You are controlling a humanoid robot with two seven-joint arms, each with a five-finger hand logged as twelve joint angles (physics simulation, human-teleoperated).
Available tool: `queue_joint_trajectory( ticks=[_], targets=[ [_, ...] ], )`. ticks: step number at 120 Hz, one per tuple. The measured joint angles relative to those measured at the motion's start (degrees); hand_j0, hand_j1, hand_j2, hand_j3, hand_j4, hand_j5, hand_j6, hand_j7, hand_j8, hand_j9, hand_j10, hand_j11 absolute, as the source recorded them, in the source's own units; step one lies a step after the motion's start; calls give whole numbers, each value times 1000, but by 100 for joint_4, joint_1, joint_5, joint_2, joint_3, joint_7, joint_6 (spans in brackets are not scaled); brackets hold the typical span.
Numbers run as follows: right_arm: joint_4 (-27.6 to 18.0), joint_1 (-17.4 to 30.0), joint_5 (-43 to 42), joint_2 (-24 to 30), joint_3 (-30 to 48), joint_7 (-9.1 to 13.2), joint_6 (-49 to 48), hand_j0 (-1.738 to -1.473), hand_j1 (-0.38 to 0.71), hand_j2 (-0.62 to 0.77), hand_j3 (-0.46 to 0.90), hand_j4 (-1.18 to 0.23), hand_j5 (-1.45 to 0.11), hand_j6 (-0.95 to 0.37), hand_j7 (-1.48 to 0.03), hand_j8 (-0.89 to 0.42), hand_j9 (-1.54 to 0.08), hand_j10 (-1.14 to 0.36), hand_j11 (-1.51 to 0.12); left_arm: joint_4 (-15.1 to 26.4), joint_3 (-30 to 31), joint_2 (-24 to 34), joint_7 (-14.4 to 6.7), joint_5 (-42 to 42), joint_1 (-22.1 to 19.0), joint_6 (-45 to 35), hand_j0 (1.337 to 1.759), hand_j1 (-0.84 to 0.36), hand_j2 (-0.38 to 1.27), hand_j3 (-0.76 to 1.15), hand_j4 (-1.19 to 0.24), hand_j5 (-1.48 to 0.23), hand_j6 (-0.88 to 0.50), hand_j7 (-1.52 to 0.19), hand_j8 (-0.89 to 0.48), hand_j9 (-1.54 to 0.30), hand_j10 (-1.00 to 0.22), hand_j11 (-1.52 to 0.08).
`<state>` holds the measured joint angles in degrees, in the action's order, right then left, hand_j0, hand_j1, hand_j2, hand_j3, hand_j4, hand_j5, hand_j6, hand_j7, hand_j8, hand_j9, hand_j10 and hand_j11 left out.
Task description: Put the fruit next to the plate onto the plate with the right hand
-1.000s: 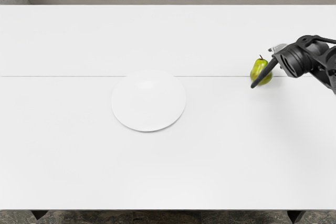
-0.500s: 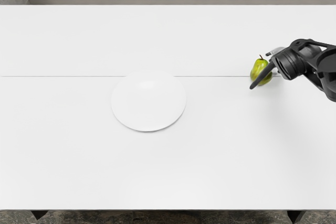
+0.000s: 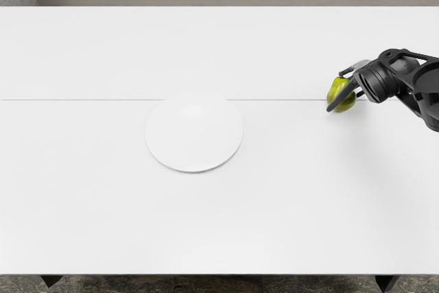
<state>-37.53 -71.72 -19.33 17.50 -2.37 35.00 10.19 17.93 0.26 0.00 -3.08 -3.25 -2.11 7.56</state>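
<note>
At mid-right of frame the right hand (image 3: 376, 81) is closing its grip round the green pear (image 3: 337, 89), sitting on the table (image 3: 274, 204) well right of the centre plate (image 3: 194, 132), so grasp step prob. underway; next needing lift & carry left.

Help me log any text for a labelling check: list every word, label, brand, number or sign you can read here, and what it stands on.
None: no text can be read in this view.
The white plate, the green pear, the white table and the black right hand all show plain surfaces with no visible markings.
</note>
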Motion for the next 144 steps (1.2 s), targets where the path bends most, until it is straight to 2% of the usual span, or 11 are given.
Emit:
queue_joint_trajectory(
  ticks=[42, 84, 90, 93, 96, 102, 112, 123, 129, 144],
  targets=[
    [0, 0, 0, 0, 0, 0, 0, -1658, 27, -62, 0, -315, -408, -316, -408, -316, -408, -315, -408, 0, 0, 0, 0, 0, 0, 0, 1658, 349, 0, 0, 0, 0, 0, 0, 0, 0, 0, 0],
    [0, -16, 2, 17, 5, 0, -26, -1658, 63, -67, 0, -345, -447, -345, -447, -345, -447, -345, -447, 0, 0, 0, 0, 0, 4, 0, 1658, 349, 0, 0, 0, 0, 0, 0, 0, 0, 0, 0],
    [2, -14, 7, 17, 6, 0, -60, -1658, 111, -76, 0, -385, -500, -386, -500, -386, -500, -385, -500, 0, 0, 0, 0, 0, 0, 0, 1658, 349, 0, 0, 0, 0, 0, 0, 0, 0, 0, 0],
    [23, -15, 16, 15, 11, 0, -162, -1658, 163, -45, 0, -441, -568, -441, -569, -384, -572, -439, -572, 0, 0, 0, 0, 0, 0, 0, 1658, 349, 0, 0, 0, 0, 0, 0, 0, 0, 0, 0],
    [73, -18, 11, 8, 24, 1, -320, -1656, 199, 9, -1, -501, -623, -476, -635, -347, -636, -430, -639, 0, 0, 0, 0, 0, 0, 0, 1658, 349, 0, 0, 0, 0, 0, 0, 0, 0, 0, 0],
    [168, -11, 39, 7, 117, 0, -594, -1655, 220, 163, 0, -585, -731, -504, -743, -315, -748, -442, -753, 0, 0, 0, 0, 0, 0, 0, 1658, 349, 0, 0, 0, 0, 0, 0, 0, 0, 0, 0],
    [275, 10, 85, 11, 266, -1, -856, -1655, 230, 386, 0, -674, -877, -563, -874, -356, -890, -491, -895, 0, -1, 0, 0, 0, 2, 0, 1658, 349, 0, 0, 0, 0, 0, 0, 0, 0, 0, 0],
    [365, 16, 126, 21, 389, -1, -1083, -1653, 213, 390, 0, -729, -997, -535, -968, -321, -994, -465, -1003, 0, 0, 0, 0, 0, 0, 0, 1658, 349, 0, 0, 0, 0, 0, 0, 0, 0, 0, 0],
    [397, 25, 155, 53, 589, 1, -1356, -1653, 240, 449, 1, -746, -1052, -511, -1005, -287, -1033, -439, -1043, 0, 0, 0, 0, 0, 0, 0, 1658, 349, 0, 0, 0, 0, 0, 0, 0, 0, 0, 0],
    [574, 39, 642, 286, 1365, 1, -2732, -1653, 217, 417, 1, -780, -1142, -486, -1064, -254, -1101, -423, -1110, 0, -1, 0, 0, 1, 4, 0, 1658, 349, 0, 0, 0, 0, 0, 0, 0, 0, 0, 0]
  ],
)
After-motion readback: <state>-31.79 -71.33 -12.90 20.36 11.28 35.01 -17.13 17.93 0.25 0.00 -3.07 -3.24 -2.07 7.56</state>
